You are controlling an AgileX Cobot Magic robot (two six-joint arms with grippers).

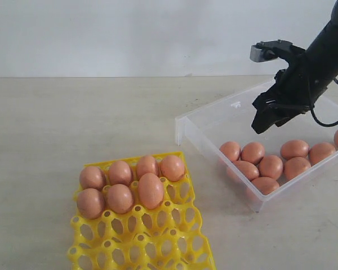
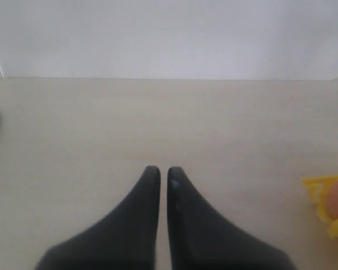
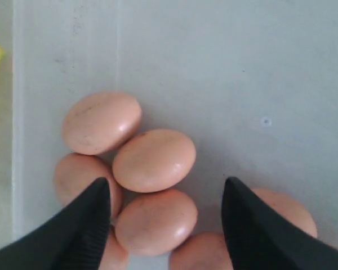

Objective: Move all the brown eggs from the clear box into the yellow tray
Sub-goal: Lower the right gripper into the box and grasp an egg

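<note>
— So where's the right gripper (image 1: 268, 118)?
— Right of frame, fingers spread apart and empty, hovering over the clear box (image 1: 214, 121), probably lining up on an egg.
— And the brown eggs (image 1: 270, 166)?
— Smooth reddish ovals. A cluster sits in the box's near corner, and seven are seated in the yellow tray (image 1: 139, 212), lower left.

A robot lab bench, we think
We see a pale tabletop (image 1: 56, 124), a plain white wall (image 1: 129, 34) behind it and a black robot arm (image 1: 324, 48) above.
</note>
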